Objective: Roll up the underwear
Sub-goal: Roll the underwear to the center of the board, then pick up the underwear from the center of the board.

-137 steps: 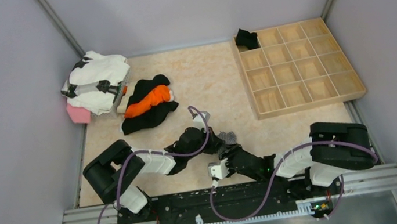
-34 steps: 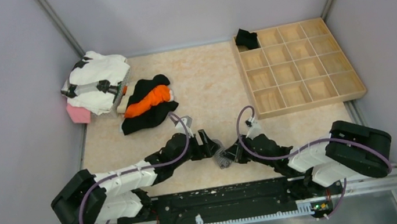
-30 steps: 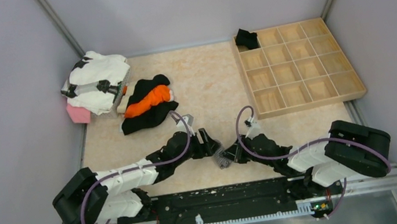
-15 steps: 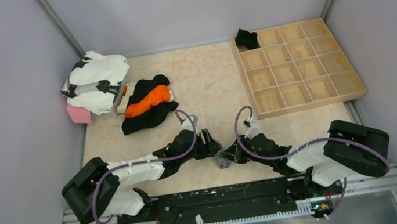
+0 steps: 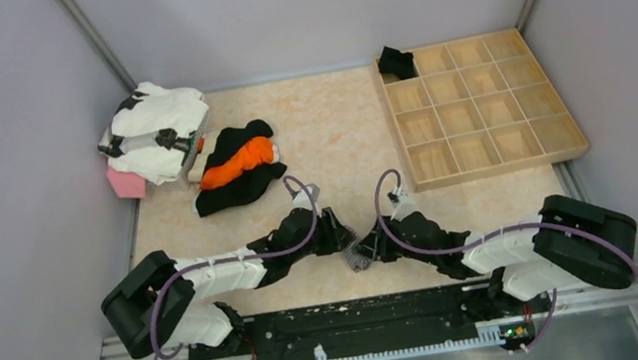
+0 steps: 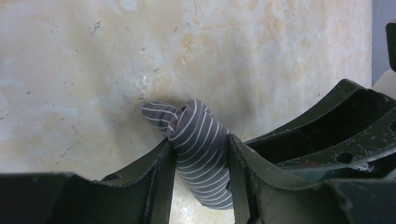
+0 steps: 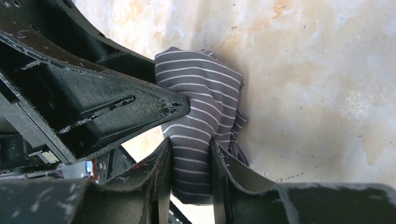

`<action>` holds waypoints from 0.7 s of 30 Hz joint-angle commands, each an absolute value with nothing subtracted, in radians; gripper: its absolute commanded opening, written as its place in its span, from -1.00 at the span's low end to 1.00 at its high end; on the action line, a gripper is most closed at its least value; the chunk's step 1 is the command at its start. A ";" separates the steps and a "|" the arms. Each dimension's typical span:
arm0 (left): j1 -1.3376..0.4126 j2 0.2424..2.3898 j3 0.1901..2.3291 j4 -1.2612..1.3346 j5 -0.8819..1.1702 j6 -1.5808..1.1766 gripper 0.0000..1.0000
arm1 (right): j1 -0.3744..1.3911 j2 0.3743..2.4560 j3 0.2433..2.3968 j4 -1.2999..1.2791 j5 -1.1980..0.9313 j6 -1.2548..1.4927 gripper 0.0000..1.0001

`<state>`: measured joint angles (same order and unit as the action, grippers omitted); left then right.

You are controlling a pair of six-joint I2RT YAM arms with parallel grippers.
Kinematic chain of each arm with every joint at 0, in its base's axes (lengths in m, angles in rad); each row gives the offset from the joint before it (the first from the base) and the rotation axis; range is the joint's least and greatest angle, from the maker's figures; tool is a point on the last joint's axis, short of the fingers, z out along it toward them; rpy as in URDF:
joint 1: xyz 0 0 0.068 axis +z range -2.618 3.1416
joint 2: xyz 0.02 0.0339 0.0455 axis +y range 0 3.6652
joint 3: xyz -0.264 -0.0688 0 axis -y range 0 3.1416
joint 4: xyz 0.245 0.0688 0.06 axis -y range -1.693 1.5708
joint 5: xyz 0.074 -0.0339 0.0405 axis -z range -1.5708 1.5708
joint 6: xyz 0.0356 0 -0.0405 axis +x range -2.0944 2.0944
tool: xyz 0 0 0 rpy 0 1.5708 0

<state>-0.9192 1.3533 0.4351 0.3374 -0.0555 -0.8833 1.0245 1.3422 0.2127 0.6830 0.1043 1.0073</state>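
Grey striped underwear (image 6: 198, 126), just near-side of tray (image 5: 502, 167), being clamped by L gripper (image 6: 198, 150) & R gripper (image 7: 190, 149); uneven pulling prob. risking unrolling.

There are 2 pieces of underwear, 1 grey striped underwear (image 5: 361, 252) and 1 black underwear (image 5: 395, 61); 1 wooden tray (image 5: 502, 169) with 16 compartments; 1 black-and-orange garment (image 5: 242, 162); 1 white-and-black clothes heap (image 5: 155, 128); 1 pink block (image 5: 125, 182); 2 grippers, left gripper (image 6: 198, 144) and right gripper (image 7: 189, 144).
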 commanded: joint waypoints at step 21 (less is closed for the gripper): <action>-0.922 1.378 0.410 0.286 -0.075 -0.856 -0.06 | 0.889 0.966 0.332 0.129 -0.085 0.867 0.80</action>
<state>-0.9207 1.3682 0.4316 0.3405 -0.0498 -0.8806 0.9394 0.9146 0.2710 0.0853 0.0940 0.8879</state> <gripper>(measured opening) 0.475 0.875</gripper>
